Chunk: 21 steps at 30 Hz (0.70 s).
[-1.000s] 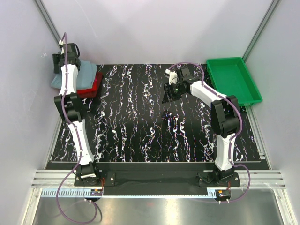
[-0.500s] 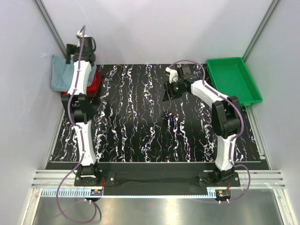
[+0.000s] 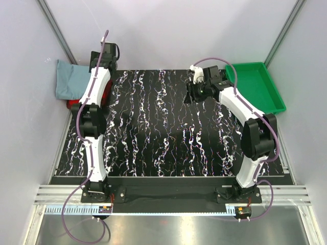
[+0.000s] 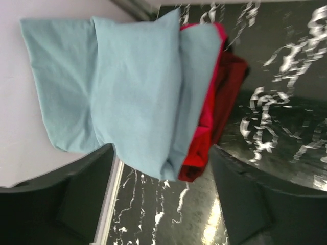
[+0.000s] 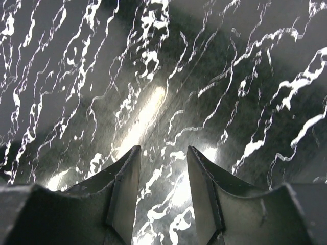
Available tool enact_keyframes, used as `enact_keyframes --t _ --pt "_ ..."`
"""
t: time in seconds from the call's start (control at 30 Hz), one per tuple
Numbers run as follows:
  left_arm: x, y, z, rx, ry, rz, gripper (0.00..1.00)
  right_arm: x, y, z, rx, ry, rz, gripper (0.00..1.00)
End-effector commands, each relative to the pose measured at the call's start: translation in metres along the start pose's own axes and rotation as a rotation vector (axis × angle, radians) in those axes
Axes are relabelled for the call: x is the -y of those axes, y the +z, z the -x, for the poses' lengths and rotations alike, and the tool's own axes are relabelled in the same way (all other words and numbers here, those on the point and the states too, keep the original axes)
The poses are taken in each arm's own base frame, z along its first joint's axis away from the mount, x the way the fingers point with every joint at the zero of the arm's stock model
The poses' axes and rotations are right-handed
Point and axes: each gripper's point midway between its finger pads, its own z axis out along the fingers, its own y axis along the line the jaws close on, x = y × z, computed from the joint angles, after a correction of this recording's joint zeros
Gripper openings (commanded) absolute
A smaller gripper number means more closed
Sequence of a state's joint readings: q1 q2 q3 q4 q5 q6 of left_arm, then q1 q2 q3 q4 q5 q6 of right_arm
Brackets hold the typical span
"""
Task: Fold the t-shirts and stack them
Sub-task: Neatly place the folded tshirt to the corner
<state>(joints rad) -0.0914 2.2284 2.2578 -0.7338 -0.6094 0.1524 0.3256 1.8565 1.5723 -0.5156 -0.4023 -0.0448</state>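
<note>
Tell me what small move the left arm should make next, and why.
Probably move the left tool back to the grey-blue shirt and close on it to straighten it. Its jaws stand open and empty above the folded grey-blue cloth shirt, which lies on top of the folded red cloth shirts at the far left corner, but askew, overhanging the stack.

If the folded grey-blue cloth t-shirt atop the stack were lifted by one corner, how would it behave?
Probably floppy: the folded grey-blue cloth t-shirt shows soft creases and loose layered edges, so it would likely droop and unfold. It looks thin, so probably light. Pushed, it might drag the folded red cloth shirt beneath rather than slide cleanly.
</note>
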Motion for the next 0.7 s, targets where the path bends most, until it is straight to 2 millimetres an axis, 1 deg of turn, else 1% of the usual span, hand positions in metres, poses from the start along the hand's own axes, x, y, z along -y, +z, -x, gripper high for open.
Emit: enact_keyframes --t 0.0,0.03,0.07,0.13,0.17,0.23,0.27,0.33,0.37,0.43,0.47,0.5,0.67 --pt "-0.022 0.011 0.018 0.048 -0.058 0.004 0.75 -0.004 -0.014 0.000 0.033 -0.005 0.009 0.49" --pt "-0.035 0.014 0.027 0.071 -0.084 0.012 0.75 -0.004 -0.013 -0.004 0.026 0.002 0.015 0.49" --pt "-0.029 0.024 0.025 0.066 -0.071 -0.017 0.76 -0.004 -0.012 -0.005 0.026 0.006 0.020 0.49" --pt "-0.028 0.032 0.030 0.086 -0.049 -0.040 0.76 -0.006 -0.008 -0.011 0.016 0.021 0.040 0.49" --pt "-0.033 0.040 0.034 0.115 -0.066 -0.068 0.75 -0.007 -0.005 -0.013 0.014 0.027 0.046 0.49" --pt "-0.037 0.048 0.036 0.140 -0.075 -0.092 0.74 -0.006 0.001 -0.017 0.005 0.045 0.062 0.49" --pt "-0.037 0.053 0.041 0.164 -0.080 -0.090 0.74 -0.007 0.003 -0.017 0.003 0.047 0.069 0.49" --pt "-0.040 0.057 0.046 0.186 -0.061 -0.083 0.74 -0.006 0.009 -0.017 -0.005 0.087 0.084 0.48" --pt "-0.033 0.063 0.043 0.181 -0.048 -0.097 0.74 -0.005 0.015 -0.018 -0.015 0.101 0.090 0.48" --pt "-0.031 0.068 0.040 0.174 -0.044 -0.096 0.74 -0.004 0.019 -0.014 -0.013 0.124 0.114 0.47" --pt "-0.028 0.071 0.037 0.166 -0.036 -0.103 0.73 -0.004 0.019 -0.009 -0.005 0.124 0.120 0.47" --pt "-0.026 0.071 0.035 0.161 -0.032 -0.107 0.73 -0.001 0.024 -0.011 -0.012 0.138 0.124 0.47" --pt "-0.008 0.075 0.024 0.130 0.002 -0.130 0.72 0.010 0.032 0.000 0.001 0.174 0.135 0.47"
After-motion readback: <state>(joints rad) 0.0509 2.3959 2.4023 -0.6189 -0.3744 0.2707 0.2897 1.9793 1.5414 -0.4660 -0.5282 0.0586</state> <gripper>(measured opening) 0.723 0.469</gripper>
